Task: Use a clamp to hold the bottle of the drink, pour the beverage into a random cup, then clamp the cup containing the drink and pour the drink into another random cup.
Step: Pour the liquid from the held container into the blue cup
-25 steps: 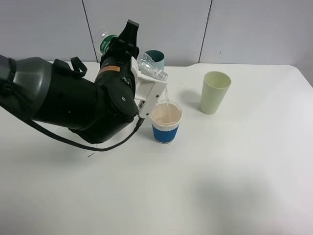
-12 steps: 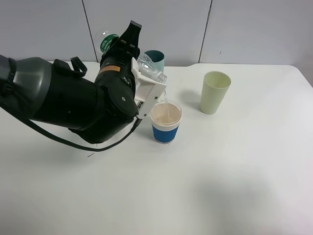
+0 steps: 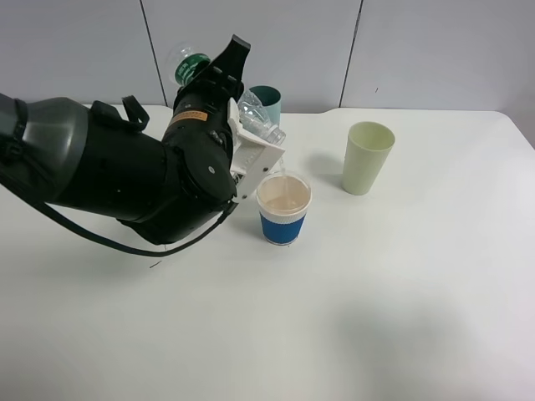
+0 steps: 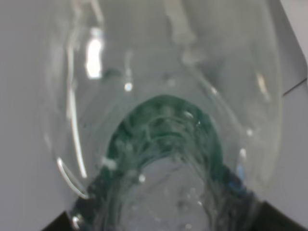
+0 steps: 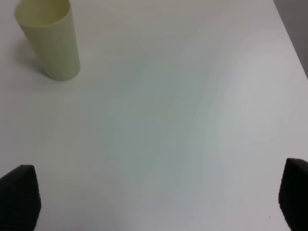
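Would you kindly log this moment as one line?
left gripper: shut on clear green-labelled plastic bottle | tipped over: blue-banded white paper cup | right gripper: open

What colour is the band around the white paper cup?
Blue; the band shows best in the exterior high view.

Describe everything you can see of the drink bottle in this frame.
The bottle is small, clear plastic with a green label near its base and no cap. It is tipped with its mouth down over the blue-banded white cup and its base raised toward the back wall. The left gripper is shut on its middle. Its mouth hangs just above the cup rim, apart from it.
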### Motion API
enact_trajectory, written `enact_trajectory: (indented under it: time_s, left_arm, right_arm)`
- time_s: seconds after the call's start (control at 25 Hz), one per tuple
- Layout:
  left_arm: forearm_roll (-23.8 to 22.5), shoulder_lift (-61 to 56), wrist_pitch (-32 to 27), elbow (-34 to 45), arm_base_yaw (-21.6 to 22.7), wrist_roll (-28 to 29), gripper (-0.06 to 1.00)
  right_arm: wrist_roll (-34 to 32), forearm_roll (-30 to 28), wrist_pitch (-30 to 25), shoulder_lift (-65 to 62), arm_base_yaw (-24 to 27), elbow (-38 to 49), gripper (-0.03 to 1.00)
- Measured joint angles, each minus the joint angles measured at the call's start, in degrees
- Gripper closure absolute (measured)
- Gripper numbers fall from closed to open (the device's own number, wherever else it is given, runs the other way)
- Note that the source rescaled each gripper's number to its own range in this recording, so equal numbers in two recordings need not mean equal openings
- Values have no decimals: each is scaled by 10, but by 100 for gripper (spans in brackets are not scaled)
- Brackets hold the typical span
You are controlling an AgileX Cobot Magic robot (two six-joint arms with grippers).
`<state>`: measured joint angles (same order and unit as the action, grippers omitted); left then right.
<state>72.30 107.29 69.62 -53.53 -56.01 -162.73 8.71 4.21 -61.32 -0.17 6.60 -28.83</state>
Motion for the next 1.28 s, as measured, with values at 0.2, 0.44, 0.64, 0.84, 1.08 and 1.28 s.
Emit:
enact_trajectory:
  time_s: [0.2,0.44,0.64,0.84,1.08,1.28]
  left_arm:
    - [-14,0,0,0,0,-10,94]
    - [-37,0,0,0,0,-15,94]
    - [-57,0,0,0,0,-15,94]
    - [-87,0,0,0,0,-15,94]
    - [-94,0,0,0,1,-4,94]
    - [-92,0,0,0,1,54,94]
  right_arm:
    - [0,0,0,0,0,0,-3]
    - [0,0,0,0,0,0,-3]
    - [0,0,0,0,0,0,-3]
    - [0,0,0,0,0,0,-3]
    - [0,0,0,0,0,0,-3]
    - [0,0,0,0,0,0,-3]
